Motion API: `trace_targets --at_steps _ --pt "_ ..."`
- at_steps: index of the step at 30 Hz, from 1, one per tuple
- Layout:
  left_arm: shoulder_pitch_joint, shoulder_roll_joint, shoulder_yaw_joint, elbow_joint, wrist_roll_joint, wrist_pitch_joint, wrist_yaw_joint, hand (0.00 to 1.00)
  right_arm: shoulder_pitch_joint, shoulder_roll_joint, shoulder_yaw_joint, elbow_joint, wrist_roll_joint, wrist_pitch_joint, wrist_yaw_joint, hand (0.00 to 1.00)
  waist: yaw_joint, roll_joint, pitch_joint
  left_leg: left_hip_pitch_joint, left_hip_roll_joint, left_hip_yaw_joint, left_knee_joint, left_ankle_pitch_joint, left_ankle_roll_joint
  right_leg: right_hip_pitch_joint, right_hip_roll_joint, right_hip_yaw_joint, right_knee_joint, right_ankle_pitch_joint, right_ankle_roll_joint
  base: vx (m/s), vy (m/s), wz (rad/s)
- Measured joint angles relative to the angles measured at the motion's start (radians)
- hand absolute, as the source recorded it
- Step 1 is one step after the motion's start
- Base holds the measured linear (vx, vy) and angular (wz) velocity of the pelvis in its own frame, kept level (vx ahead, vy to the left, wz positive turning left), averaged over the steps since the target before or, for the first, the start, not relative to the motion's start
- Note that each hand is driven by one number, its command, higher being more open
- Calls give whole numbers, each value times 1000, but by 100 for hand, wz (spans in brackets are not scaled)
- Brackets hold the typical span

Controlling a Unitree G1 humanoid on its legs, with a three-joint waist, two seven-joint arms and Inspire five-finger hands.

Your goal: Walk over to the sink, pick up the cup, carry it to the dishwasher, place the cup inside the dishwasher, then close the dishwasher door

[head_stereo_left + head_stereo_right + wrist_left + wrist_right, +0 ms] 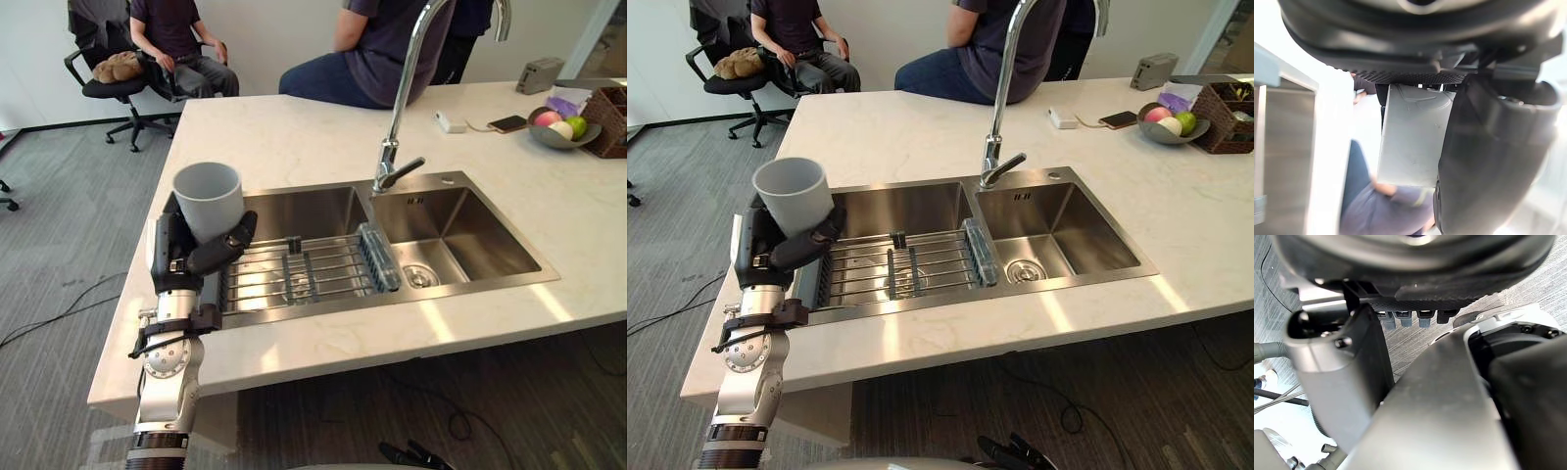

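A pale grey cup [208, 199] is held upright above the left end of the steel sink [323, 208]. My left hand [182, 260] is shut on it, fingers behind its lower wall and the thumb across the front. In the left wrist view the cup [1413, 137] sits against the palm with the thumb [1488, 156] wrapped beside it. My right hand [416, 456] hangs low below the counter's front edge, fingers relaxed and holding nothing; its thumb [1347, 382] shows over grey floor.
A wire rack [313, 269] lies across the left basin, and a tall faucet [402, 98] stands behind the divider. At the far right of the white counter [294, 127] are a fruit bowl [558, 129], a phone [507, 123] and a basket [609, 117]. Two people sit beyond it.
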Motion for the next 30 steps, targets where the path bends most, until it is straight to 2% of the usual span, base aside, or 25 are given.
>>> trace_targets --at_steps 8,17,19,21,22,23,26,27,28,29,30 --pt "8 -41 76 -159 0 -83 112 0 -1 4 -20 26 -9 -17 1 100 6 2 -2 2 -2 -29 1 -1 0 15 -3 -11 0 -7 -11 1 -20 11" --pt "18 -70 90 -190 41 -85 168 0 -3 2 -27 48 -27 -36 1 100 21 7 -5 -3 -1 -40 9 -4 3 21 -4 -19 0 -11 -12 -11 -13 3" --pt "50 -82 90 -211 54 -72 179 0 -6 -2 -26 46 -52 -39 2 100 21 7 -4 -48 6 -72 91 -41 5 19 -13 -47 15 -25 -7 4 -36 46" --pt "94 -117 90 -236 70 -53 175 0 -14 -13 -22 48 -71 -37 4 100 30 11 1 -114 11 -161 196 -78 7 24 -27 -124 43 -49 -11 26 -53 94" --pt "110 -121 90 -251 70 -45 173 0 -16 -16 -21 48 -79 -36 5 100 34 13 6 -115 8 -182 194 -77 8 31 -29 -145 46 -54 -12 0 -43 106" --pt "145 -126 90 -272 70 -41 170 0 -17 -23 -19 49 -84 -34 5 100 56 16 13 -118 0 -220 184 -65 9 40 -35 -184 54 -65 -13 -17 -22 111" --pt "190 -129 86 -304 69 -43 158 0 -32 -51 -1 62 -85 -20 19 100 93 13 27 -123 -30 -334 99 1 -1 42 -59 -299 80 -96 -9 -72 -33 121" --pt "203 -131 86 -316 69 -44 158 0 -48 -62 2 76 -87 -11 23 100 112 16 28 -146 -24 -322 90 -7 8 25 -64 -338 86 -98 -11 -119 -33 143" --pt "209 -131 84 -331 69 -46 158 0 -66 -65 -10 92 -88 -2 24 100 115 -1 33 -201 7 -193 172 -31 31 8 -81 -399 75 -98 -16 -87 -23 129" --pt "208 -131 77 -338 69 -50 157 0 -78 -70 -21 98 -87 6 24 100 109 6 43 -250 44 -104 306 -72 61 0 -90 -439 85 -101 -21 -69 7 167" --pt "212 -132 62 -341 69 -69 143 0 -94 -85 -30 109 -85 32 17 100 111 13 62 -284 123 44 542 -140 89 10 -116 -512 109 -110 -28 -26 35 137"
